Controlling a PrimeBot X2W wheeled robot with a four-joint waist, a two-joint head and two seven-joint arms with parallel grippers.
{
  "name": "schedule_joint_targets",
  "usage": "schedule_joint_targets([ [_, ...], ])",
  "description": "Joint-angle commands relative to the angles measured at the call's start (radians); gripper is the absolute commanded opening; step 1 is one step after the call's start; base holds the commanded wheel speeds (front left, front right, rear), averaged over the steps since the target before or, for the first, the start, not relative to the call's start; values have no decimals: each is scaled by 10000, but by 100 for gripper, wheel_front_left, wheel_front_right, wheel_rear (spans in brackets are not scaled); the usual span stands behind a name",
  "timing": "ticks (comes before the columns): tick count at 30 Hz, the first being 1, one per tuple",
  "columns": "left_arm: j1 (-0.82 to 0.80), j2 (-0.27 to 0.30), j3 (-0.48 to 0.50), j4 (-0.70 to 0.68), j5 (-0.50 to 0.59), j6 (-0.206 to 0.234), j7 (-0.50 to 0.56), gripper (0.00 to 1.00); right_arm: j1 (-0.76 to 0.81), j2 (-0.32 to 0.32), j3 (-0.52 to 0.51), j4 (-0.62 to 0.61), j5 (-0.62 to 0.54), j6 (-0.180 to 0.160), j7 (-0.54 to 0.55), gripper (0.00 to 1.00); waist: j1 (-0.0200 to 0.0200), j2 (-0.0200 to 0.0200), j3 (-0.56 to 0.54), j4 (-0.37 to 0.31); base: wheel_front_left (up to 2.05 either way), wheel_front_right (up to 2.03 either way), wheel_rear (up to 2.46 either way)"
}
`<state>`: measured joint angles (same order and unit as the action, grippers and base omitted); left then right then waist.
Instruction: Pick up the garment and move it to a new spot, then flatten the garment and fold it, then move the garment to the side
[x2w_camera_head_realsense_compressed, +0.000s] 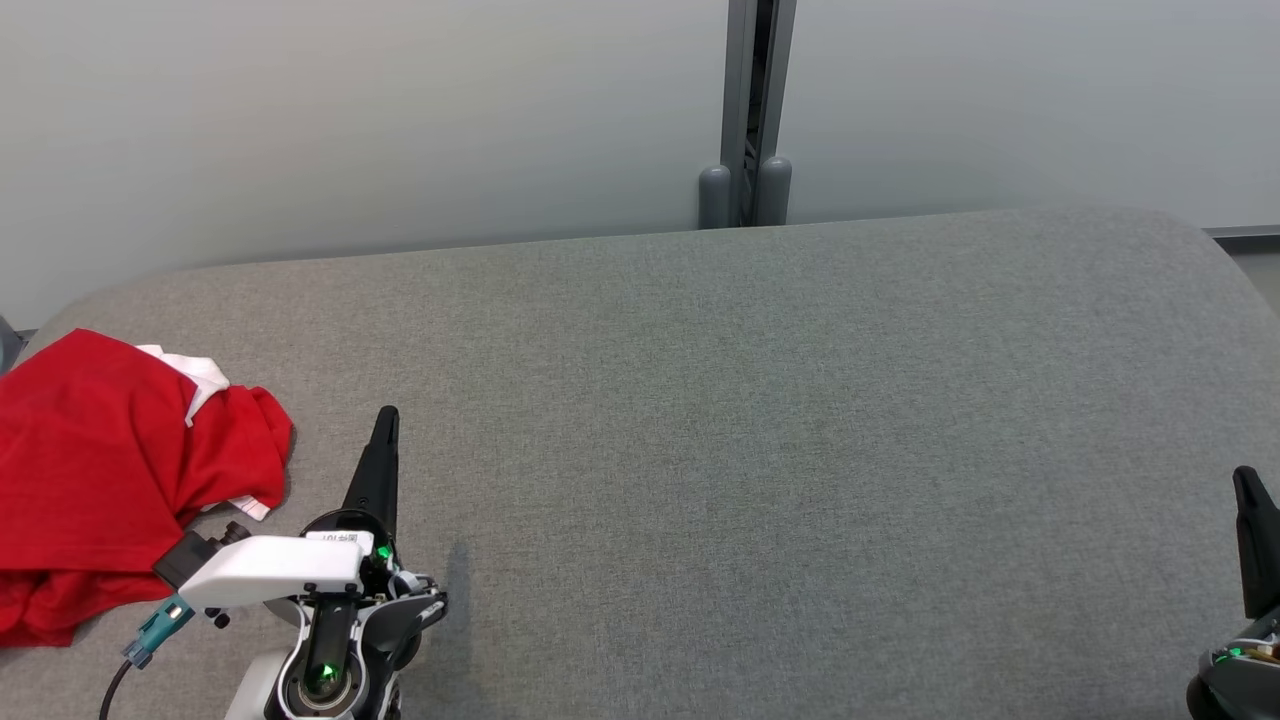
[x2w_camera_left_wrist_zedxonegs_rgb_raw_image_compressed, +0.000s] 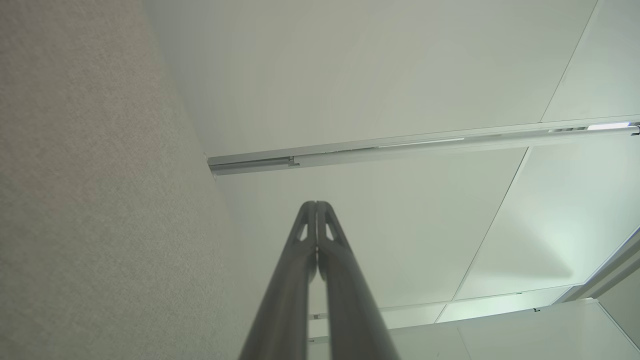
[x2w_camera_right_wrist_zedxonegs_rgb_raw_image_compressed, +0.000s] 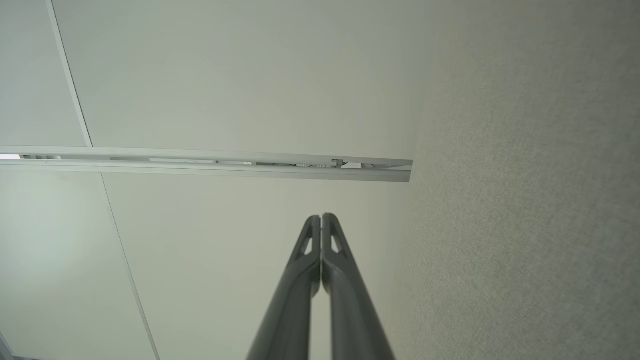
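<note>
A grey fabric-covered table (x2w_camera_head_realsense_compressed: 760, 420) spreads beneath a pale panelled wall (x2w_camera_head_realsense_compressed: 400, 120), with a grey post (x2w_camera_head_realsense_compressed: 756, 100) rising at 12 o'clock. At 9 o'clock in the head view a red garment (x2w_camera_head_realsense_compressed: 90, 470) lies crumpled on the table's left end, white fabric showing at its top and lower-right folds. The frame edge cuts it off, so its long axis cannot be told. Just beside it, at 7 o'clock, the left gripper (x2w_camera_head_realsense_compressed: 386, 415) points toward 12, fingers pressed together on nothing. The right gripper (x2w_camera_head_realsense_compressed: 1248, 480), at 4 o'clock and partly cropped, is likewise closed and empty, well apart from the garment.
</note>
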<state>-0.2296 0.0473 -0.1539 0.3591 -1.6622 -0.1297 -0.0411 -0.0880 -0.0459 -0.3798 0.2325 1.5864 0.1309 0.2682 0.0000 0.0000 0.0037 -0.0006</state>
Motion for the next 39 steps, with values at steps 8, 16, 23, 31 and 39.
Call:
schedule_joint_targets([
  [8,-131,59,3,-9,26,-37,0,0,-41,-88,-19,-12,66,-3,65,0,0,0,0,0,0,0,0],
  [16,-132,60,3,-9,24,-37,0,0,-41,-88,-19,-12,66,-3,65,0,0,0,0,0,0,0,0],
  [23,432,-49,-22,302,-8,4,-14,100,279,229,46,332,-27,-2,-42,100,0,0,4,0,0,0,0],
  [31,631,-39,124,-92,166,2,-255,100,234,191,587,111,-443,-2,-624,100,0,0,9,5,0,0,0],
  [39,808,-30,282,-317,472,0,-477,100,121,156,930,10,-1296,-1,-1154,100,0,0,11,42,0,0,0],
])
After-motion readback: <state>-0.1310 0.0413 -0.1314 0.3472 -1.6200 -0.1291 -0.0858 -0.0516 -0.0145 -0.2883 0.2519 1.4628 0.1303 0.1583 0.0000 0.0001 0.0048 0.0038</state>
